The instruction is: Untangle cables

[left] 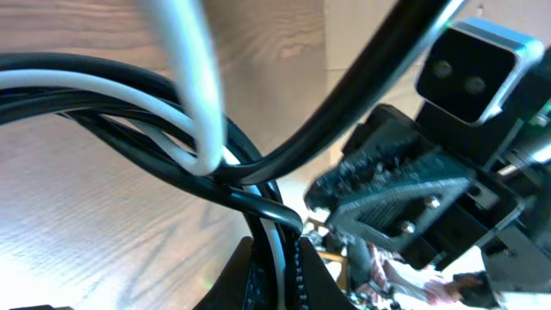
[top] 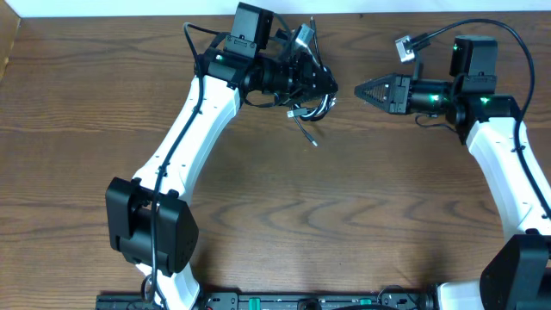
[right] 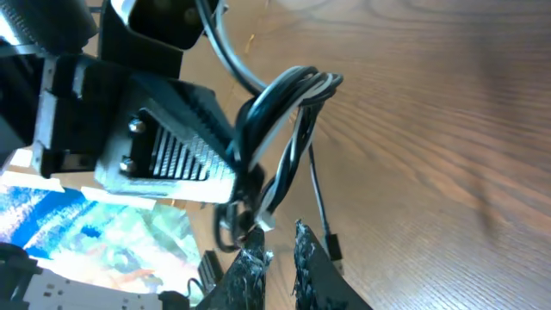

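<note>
Wooden table [top: 344, 215]; cables [right: 297, 86] between left fingers [right: 172, 159], clearest from right wrist.

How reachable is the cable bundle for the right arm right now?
Probably yes: the right gripper points straight at the cable bundle, close, nothing between. The left gripper holds the bundle from the opposite side. The right gripper looks shut and would need to open first.

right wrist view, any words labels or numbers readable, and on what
None readable.
The cable bundle and the wooden table carry no lettering.
The blue-green printed patch at lower left is too blurred to show any text.
</note>
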{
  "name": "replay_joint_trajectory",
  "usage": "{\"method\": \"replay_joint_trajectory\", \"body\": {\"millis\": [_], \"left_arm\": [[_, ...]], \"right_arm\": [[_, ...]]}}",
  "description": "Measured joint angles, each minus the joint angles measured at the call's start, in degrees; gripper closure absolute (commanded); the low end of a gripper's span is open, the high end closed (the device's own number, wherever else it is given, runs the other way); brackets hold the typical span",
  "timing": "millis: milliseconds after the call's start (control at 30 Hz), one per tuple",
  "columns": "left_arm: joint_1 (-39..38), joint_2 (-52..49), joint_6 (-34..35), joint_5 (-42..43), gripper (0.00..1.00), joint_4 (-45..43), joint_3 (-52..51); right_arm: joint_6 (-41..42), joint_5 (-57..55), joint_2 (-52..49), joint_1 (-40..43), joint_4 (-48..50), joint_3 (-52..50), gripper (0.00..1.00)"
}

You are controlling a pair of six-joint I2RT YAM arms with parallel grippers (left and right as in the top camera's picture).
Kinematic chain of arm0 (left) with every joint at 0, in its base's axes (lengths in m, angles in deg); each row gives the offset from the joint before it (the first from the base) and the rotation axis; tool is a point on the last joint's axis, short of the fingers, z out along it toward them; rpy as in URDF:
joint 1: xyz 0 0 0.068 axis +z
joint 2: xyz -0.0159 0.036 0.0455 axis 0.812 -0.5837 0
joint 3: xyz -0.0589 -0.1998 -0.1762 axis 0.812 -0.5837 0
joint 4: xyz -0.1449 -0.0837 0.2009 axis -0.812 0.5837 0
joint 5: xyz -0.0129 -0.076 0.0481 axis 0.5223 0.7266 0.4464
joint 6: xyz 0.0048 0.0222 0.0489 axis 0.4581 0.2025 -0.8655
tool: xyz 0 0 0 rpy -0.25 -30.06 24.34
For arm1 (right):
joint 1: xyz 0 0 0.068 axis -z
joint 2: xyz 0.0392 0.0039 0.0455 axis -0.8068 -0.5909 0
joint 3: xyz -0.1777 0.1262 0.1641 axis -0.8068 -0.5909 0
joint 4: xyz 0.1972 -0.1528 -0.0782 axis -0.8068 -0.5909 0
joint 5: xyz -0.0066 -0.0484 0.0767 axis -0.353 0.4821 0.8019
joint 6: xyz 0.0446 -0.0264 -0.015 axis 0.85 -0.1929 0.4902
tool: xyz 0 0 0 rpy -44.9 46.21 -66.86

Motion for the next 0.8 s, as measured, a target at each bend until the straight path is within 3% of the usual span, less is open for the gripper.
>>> {"method": "replay_joint_trajectory", "body": {"millis": [367, 800], "left_arm": [[0.00, 0.02, -0.22, -1.46, 0.93, 0.13, 0.00], [-0.07, 0.02, -0.22, 0.11, 0.93, 0.57, 0.00]], "right_arm": [[1.44, -6.36, 0.02, -6.60, -3.58, 0.00, 0.94], [4.11, -11.15, 0.00, -7.43, -3.58, 0.00, 0.94]]}}
